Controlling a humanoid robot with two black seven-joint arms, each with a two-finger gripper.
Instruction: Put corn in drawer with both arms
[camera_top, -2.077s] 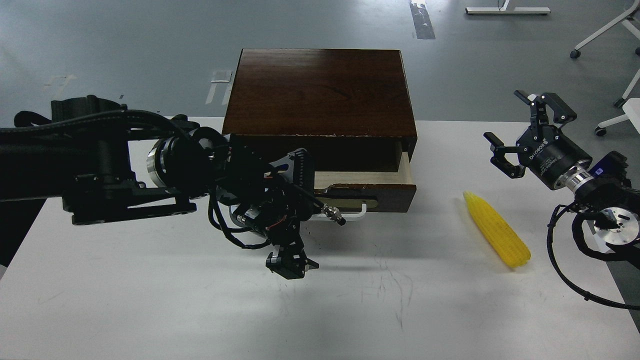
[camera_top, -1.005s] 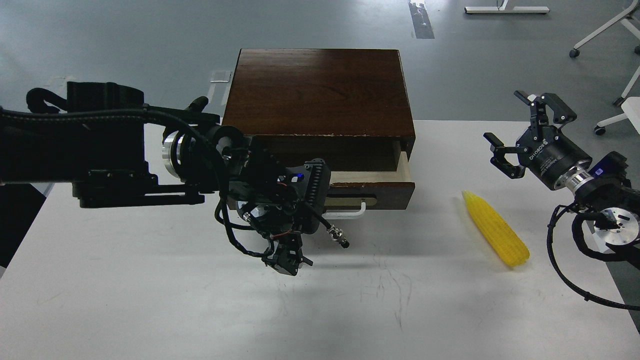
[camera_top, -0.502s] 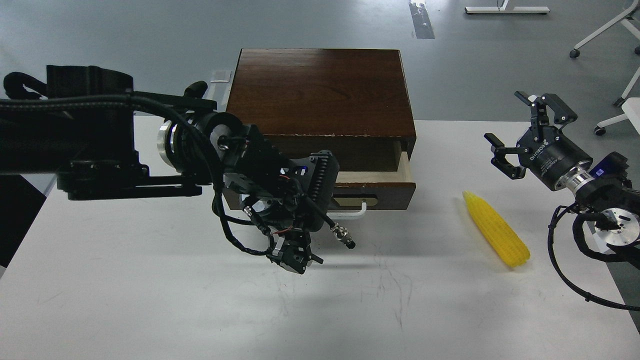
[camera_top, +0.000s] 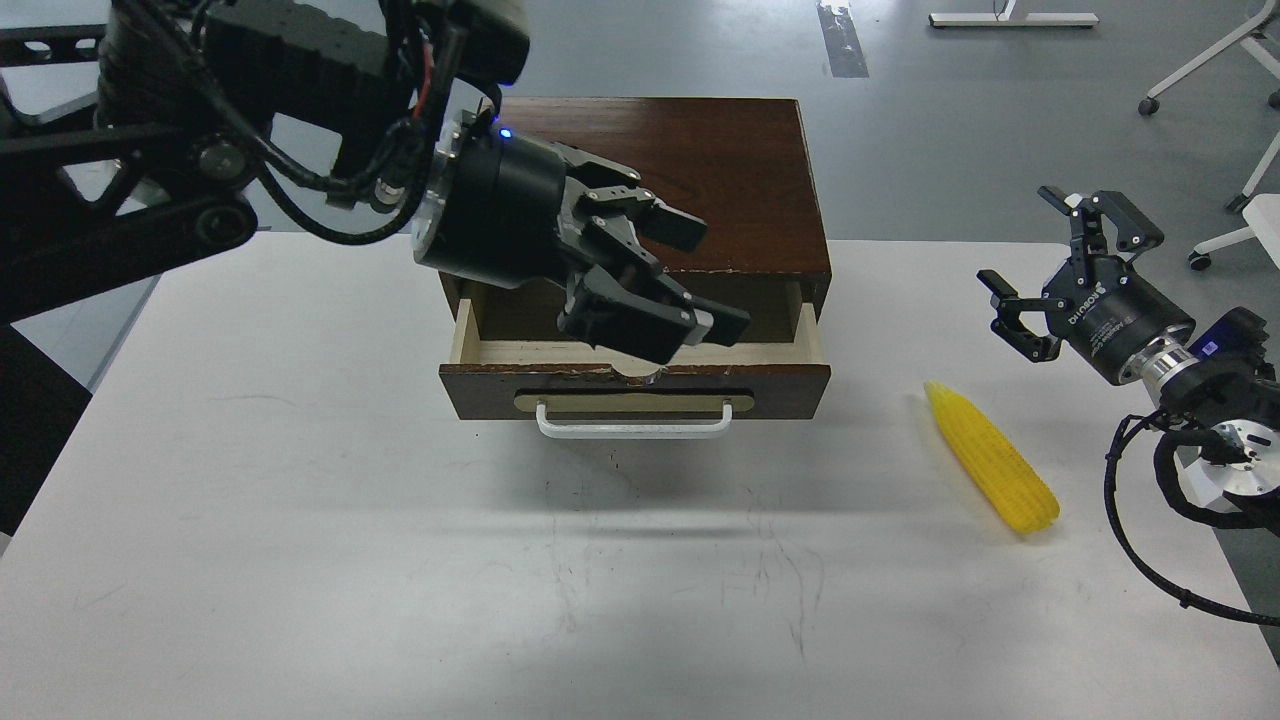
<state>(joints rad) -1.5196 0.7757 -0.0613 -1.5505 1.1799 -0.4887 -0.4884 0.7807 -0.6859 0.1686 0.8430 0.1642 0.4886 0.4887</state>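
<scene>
The yellow corn (camera_top: 990, 468) lies on the white table (camera_top: 300, 520), to the right of the dark brown box (camera_top: 720, 160). The drawer (camera_top: 780, 380) is pulled partly out; its pale inside and white handle (camera_top: 634, 428) show. My left gripper (camera_top: 712, 276) is open and empty, held above the drawer's opening with its fingers pointing right, and it hides the middle of the drawer's inside. My right gripper (camera_top: 1018, 238) is open and empty, up and to the right of the corn, apart from it.
The table's right edge runs to the right of the corn, under my right arm (camera_top: 1200, 400). White chair legs with castors (camera_top: 1200, 70) stand on the grey floor at the back right. Scuff marks cross the table's front middle.
My left arm has swung up from low in front of the drawer handle to above the drawer, gripper now turned rightward. The handle is uncovered. The right arm and corn have hardly moved.
</scene>
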